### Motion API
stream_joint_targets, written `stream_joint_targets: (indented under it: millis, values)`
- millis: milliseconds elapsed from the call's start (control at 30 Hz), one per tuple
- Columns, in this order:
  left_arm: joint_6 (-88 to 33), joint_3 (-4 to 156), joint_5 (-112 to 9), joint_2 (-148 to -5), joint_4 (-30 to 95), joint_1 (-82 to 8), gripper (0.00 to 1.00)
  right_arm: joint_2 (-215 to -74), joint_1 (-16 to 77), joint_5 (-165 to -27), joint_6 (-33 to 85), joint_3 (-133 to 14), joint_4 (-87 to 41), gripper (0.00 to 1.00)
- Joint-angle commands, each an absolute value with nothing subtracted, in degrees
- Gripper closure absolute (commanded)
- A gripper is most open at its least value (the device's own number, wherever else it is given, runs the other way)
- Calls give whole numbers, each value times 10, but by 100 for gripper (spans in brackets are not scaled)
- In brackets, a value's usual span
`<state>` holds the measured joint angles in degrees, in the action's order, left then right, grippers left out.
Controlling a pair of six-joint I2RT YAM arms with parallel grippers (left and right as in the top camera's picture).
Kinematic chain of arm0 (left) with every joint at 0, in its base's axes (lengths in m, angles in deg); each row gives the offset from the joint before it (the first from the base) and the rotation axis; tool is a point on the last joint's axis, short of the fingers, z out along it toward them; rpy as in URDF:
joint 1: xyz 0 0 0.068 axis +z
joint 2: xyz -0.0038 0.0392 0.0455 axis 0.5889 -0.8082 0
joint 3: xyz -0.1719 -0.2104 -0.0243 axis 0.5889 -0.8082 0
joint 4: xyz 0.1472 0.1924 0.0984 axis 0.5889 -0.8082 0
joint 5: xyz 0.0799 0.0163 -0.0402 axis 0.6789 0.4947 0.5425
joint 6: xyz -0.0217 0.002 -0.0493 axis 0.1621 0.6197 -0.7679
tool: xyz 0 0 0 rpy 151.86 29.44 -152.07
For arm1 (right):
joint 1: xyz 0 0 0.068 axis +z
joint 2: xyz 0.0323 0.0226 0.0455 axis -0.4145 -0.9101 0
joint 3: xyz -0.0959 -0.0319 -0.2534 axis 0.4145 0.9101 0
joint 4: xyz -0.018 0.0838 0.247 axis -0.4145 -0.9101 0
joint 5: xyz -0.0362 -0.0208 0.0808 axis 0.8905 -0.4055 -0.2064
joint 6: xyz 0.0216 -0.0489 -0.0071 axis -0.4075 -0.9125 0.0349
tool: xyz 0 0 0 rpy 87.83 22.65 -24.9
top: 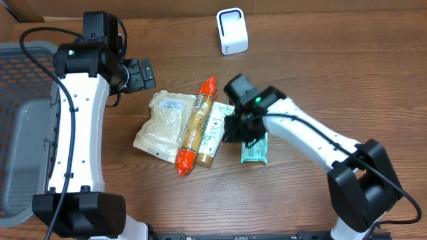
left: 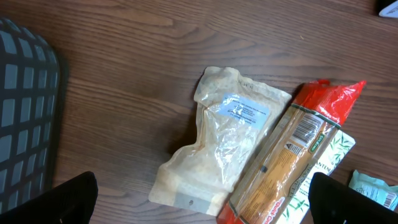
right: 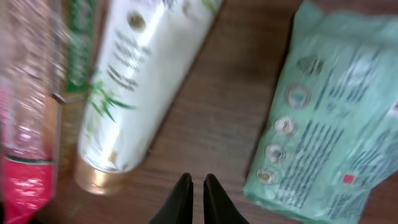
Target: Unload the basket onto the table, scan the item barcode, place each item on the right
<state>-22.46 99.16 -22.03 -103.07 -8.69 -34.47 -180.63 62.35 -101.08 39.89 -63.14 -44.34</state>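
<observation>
Packets lie in a loose row at the middle of the table (top: 320, 73). A clear pouch (top: 163, 123) is on the left, and a long red-and-gold packet (top: 197, 127) overlaps its right edge. A white tube (right: 143, 81) with a leaf print lies just beside that, and a green packet (right: 329, 106) is farthest right. A barcode (left: 305, 130) shows on the long packet's upper face. The right gripper (right: 197, 185) hangs low over bare wood between the tube and the green packet, its fingers pressed nearly together and gripping nothing. The white scanner (top: 231, 31) stands upright at the far side, well apart from the row. The left gripper (top: 145, 75) hovers beyond the pouch's far left corner, spread wide and empty. A grey basket (top: 27, 47) sits at the left edge.
</observation>
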Motion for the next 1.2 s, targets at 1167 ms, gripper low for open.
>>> stream_joint_targets:
  millis: [1167]
  values:
    - [-232, 989, -225, -1035, -86, -346, 0, -1801, 420, -1067, 299, -623, -456, 66]
